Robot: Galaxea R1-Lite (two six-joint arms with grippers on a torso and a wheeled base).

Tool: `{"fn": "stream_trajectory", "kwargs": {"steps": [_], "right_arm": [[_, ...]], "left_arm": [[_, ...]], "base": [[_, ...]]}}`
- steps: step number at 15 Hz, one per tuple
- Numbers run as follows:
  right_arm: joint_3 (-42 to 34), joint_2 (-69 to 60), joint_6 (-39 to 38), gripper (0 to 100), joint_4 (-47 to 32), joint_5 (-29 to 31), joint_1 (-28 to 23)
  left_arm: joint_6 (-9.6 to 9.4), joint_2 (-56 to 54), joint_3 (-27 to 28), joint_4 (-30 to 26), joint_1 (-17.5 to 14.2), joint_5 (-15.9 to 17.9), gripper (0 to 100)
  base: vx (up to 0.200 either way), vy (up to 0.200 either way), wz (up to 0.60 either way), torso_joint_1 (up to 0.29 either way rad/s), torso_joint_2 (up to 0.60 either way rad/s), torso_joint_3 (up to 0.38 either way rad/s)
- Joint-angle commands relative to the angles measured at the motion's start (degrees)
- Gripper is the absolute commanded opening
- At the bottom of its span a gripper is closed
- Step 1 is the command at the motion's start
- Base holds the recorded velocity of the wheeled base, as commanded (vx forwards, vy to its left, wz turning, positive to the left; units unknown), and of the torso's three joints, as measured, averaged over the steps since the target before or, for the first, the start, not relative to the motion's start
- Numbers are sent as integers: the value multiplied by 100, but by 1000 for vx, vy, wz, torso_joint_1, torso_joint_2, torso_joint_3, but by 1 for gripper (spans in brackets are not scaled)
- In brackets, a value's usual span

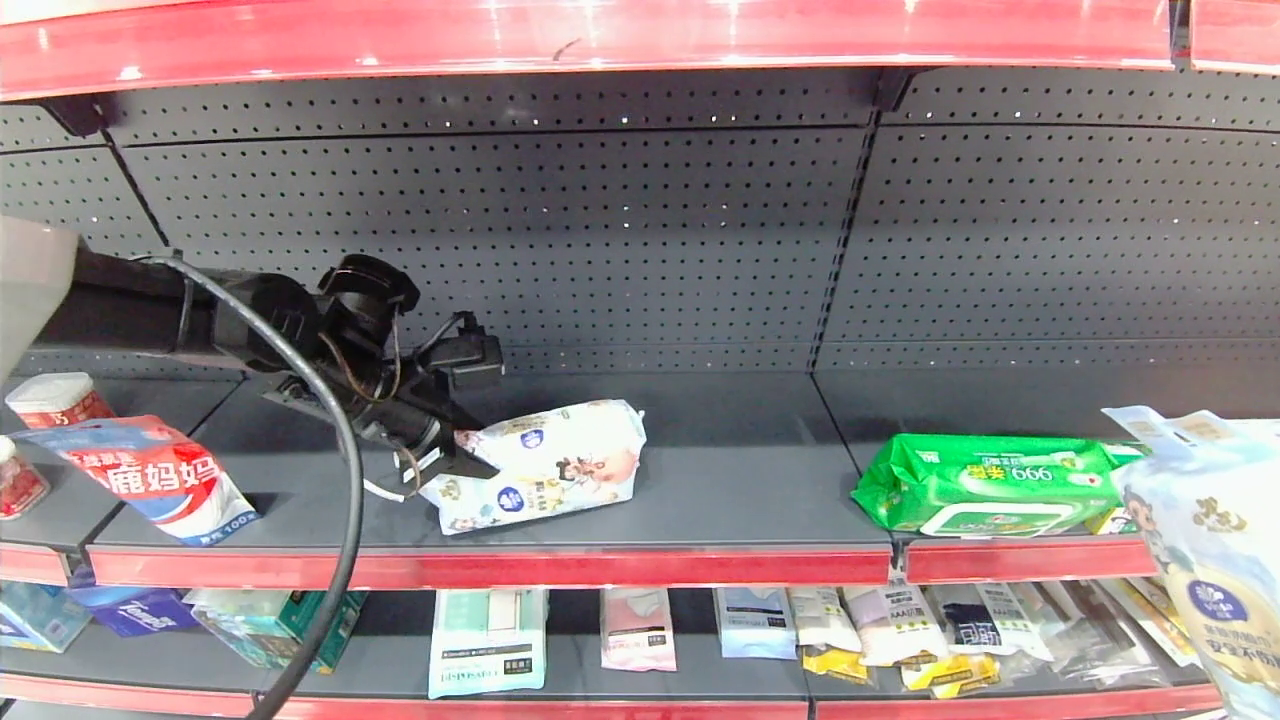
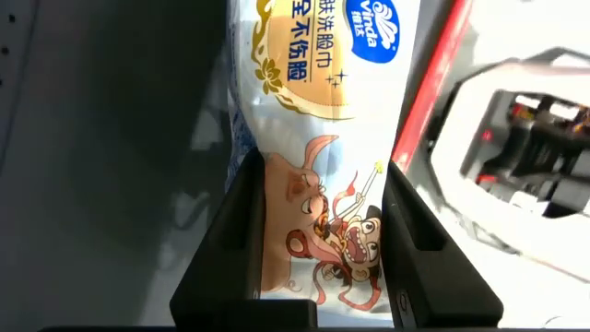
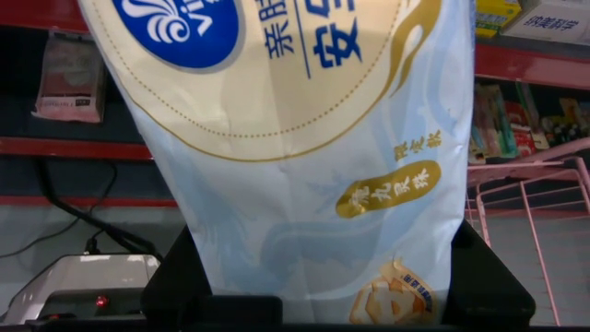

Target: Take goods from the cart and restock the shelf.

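Left hand (image 2: 321,175) grips shelf's (image 1: 740,480) pack (image 1: 555,460); right hand (image 3: 336,290), bag (image 3: 295,175).

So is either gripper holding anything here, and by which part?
Both. The left gripper clamps the cartoon-print pack by one short end, on the shelf; the right gripper holds a second white pack by one end.
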State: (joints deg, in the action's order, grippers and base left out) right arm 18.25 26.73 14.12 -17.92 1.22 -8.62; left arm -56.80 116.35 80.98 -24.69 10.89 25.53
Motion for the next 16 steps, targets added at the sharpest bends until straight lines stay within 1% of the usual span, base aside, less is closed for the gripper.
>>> {"fn": "stream_trajectory", "kwargs": {"steps": [1, 2, 3, 4, 5, 7, 9, 10, 13, 16], "right_arm": [[-6, -10, 3, 0, -1, 1, 1], [-6, -2, 3, 0, -1, 1, 1], [-6, -10, 3, 0, -1, 1, 1], [3, -10, 3, 0, -1, 1, 1], [3, -10, -5, 0, -1, 1, 1], [3, -10, -5, 0, -1, 1, 1], [-6, -10, -5, 0, -1, 1, 1], [-14, -2, -5, 0, -1, 1, 1], [-14, -2, -5, 0, -1, 1, 1], [-32, -10, -5, 0, -1, 1, 1]], "left_arm": [[-148, -130, -135, -1, -34, -4, 0], [-253, -200, -214, -10, -87, -4, 0], [-411, -235, -329, -1, -131, -4, 0], [-622, -235, -364, -1, -227, -4, 0], [-895, -226, -408, -10, -333, -4, 0], [-974, -226, -601, 34, -412, -13, 0], [-991, -112, -715, 500, -491, 5, 0], [-1026, -103, -777, 614, -491, 5, 0], [-1264, -103, -838, 597, -482, 146, 0], [-1343, -156, -874, 561, -482, 313, 0]], "base": [[0, 0, 0, 0, 0, 0], [0, 0, 0, 0, 0, 0], [0, 0, 0, 0, 0, 0], [0, 0, 0, 0, 0, 0], [0, 0, 0, 0, 0, 0], [0, 0, 0, 0, 0, 0], [0, 0, 0, 0, 0, 0], [0, 0, 0, 0, 0, 0], [0, 0, 0, 0, 0, 0], [0, 0, 0, 0, 0, 0]]}}
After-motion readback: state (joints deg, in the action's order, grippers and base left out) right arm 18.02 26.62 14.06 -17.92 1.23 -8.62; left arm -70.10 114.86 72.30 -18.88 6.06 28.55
